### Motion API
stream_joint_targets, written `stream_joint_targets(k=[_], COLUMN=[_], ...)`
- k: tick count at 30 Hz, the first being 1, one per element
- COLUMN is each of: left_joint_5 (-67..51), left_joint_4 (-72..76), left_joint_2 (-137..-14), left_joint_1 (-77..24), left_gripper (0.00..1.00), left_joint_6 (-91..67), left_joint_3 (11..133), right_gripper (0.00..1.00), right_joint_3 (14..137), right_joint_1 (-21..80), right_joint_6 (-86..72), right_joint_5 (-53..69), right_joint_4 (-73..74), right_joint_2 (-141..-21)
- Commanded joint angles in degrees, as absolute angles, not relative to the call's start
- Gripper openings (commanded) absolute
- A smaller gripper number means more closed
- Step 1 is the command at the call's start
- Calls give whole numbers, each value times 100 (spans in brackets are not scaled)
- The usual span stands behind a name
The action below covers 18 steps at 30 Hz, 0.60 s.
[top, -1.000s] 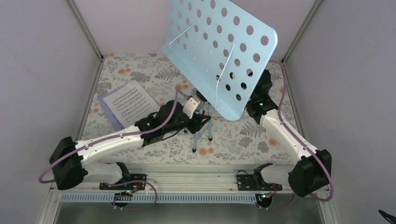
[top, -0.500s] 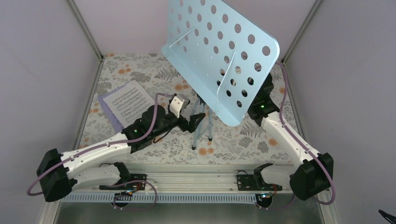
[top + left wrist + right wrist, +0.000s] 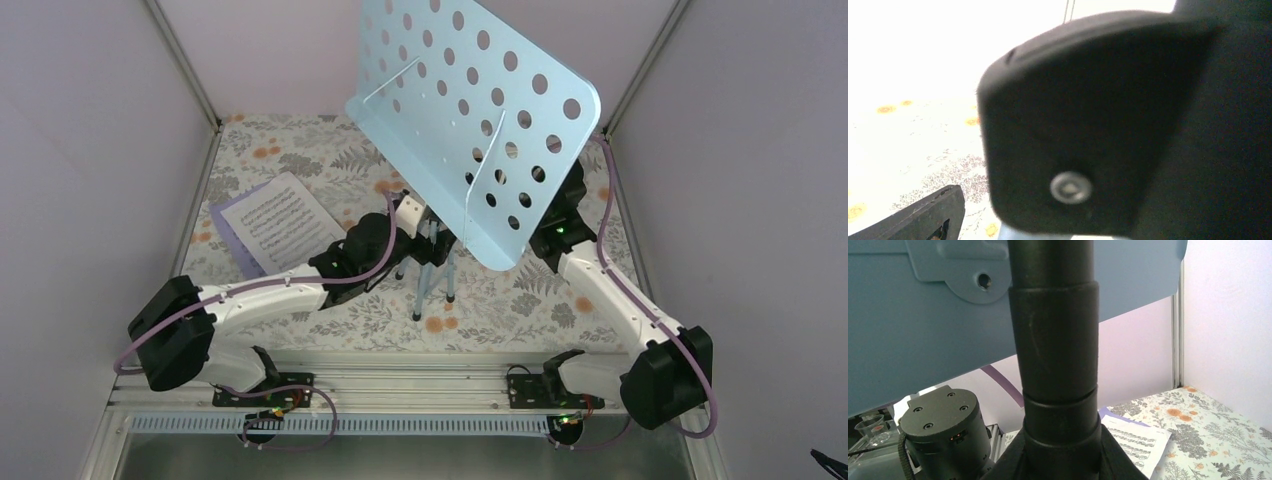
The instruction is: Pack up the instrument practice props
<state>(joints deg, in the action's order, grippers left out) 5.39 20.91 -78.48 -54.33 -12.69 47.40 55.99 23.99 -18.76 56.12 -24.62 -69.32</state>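
Stand [image 3: 450, 130] upright: right end effector [image 3: 1061, 460] clamped on its pole [image 3: 1058, 340] to steady it (tray tilted); left end effector [image 3: 420, 232], spread apart, at the legs [image 3: 430, 290], probably to fold them.

You have no word, number or brand to read here. The only print is on the white sheet-music page [image 3: 280, 222], which lies on the lavender page [image 3: 226, 240]. It carries staves of notes, too small in the top view to make out a title or any lettering. The right wrist view shows the same staves, again with nothing legible. The music stand [image 3: 440, 165] shows only plain blue.
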Motion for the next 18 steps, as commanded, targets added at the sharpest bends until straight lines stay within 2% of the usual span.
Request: stream_joint_targets(k=[1, 3, 6, 13, 18], left_joint_5=[894, 1009, 1156, 1599, 2158], left_joint_4=[2741, 2836, 2826, 2355, 1361], left_joint_2=[-7954, -7919, -7861, -7764, -7633], left_joint_1=[-5520, -5599, -5739, -6056, -6314], left_gripper=[95, 81, 66, 42, 25], left_joint_6=[-1420, -1401, -1339, -1159, -1412], left_joint_3=[4809, 4746, 4711, 4978, 5415], right_gripper=[4, 4, 4, 4, 4], right_joint_3=[5604, 5612, 5630, 5740, 5899], right_joint_1=[2460, 2460, 2460, 2442, 2355], right_joint_6=[-2201, -2206, -2236, -2562, -2882], right_joint_5=[5424, 5320, 5145, 4686, 4273], right_joint_4=[-3242, -3257, -3290, -3313, -3027], right_joint_2=[-6742, -6735, -6731, -6853, -7183])
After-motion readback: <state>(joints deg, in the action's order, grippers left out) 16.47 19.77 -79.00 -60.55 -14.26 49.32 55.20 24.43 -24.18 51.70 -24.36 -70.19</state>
